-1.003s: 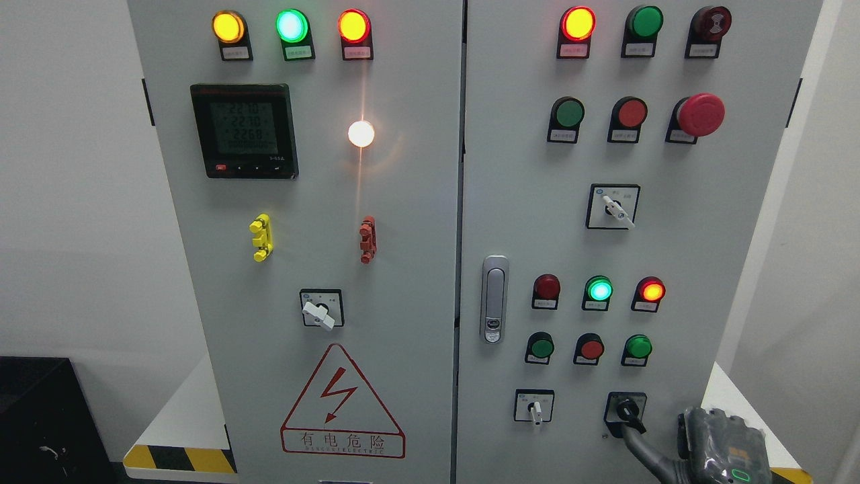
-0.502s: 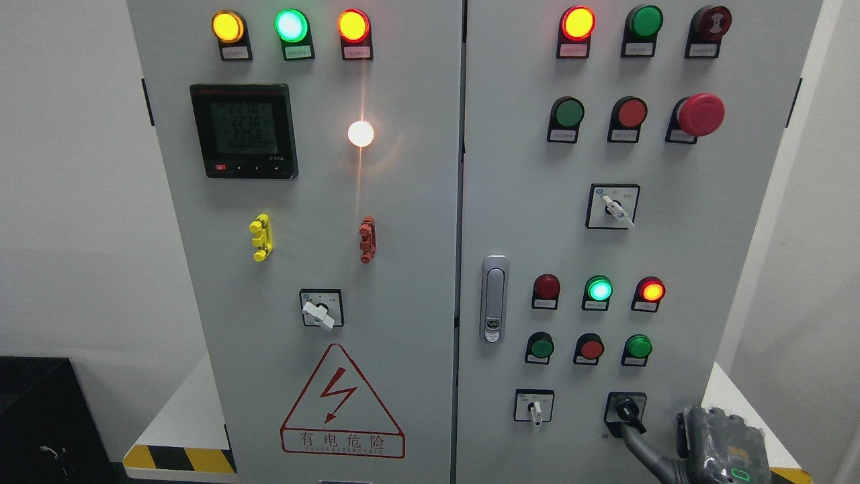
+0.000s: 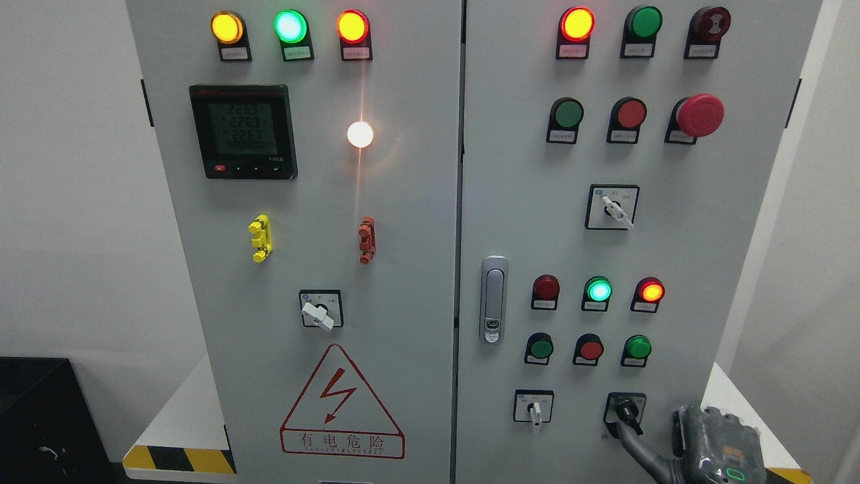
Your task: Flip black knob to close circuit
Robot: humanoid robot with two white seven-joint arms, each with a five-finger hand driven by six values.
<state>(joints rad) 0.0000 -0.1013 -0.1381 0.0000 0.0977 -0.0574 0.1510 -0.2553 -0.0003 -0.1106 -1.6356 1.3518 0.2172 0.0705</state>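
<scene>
Right hand (image 3: 712, 447) sits at the lower right of my frame, its dark grey back toward the camera, and one long finger (image 3: 635, 447) reaches up and left from it to the black knob (image 3: 626, 410). The fingertip touches the knob's lower end, but I cannot tell whether the hand is closed around the knob or only resting a finger against it; the other fingers are hidden behind the palm.

That knob is on a black square plate at the bottom right of the grey cabinet (image 3: 678, 269), on its right-hand door, just up and left of the hand. Its handle is tilted, pointing down and to the right.

Just left of it in the same row I see a white switch (image 3: 534, 409) pointing straight down. Above them is a row of three buttons, green, red, green, and over those three lamps, with the green lamp (image 3: 598, 290) and the red lamp (image 3: 651, 291) lit. A silver door latch (image 3: 494, 299) stands near the middle of the frame.
</scene>
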